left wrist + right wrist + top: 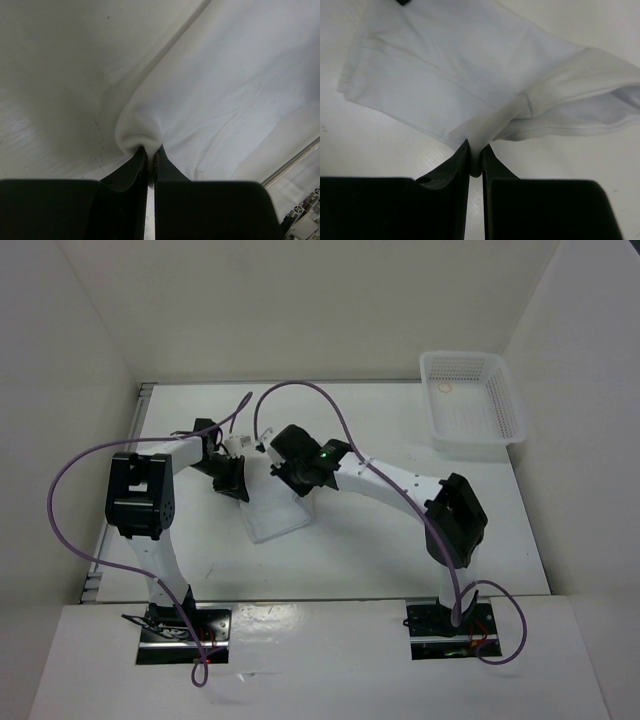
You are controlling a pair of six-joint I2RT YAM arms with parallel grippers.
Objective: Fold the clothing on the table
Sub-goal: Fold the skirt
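Left gripper (149,156) is pinched shut on a bunched fold of the clothing (215,100); right gripper (476,157) is clamped on an edge. The clothing is held at the bench (400,550) centre. Folding is judged mid-way; no finished fold is seen.

Thin white fabric clothing (275,517) lies centrally on flat matte white counter (380,550); white plastic mesh basket (512,400) at far-right corner.
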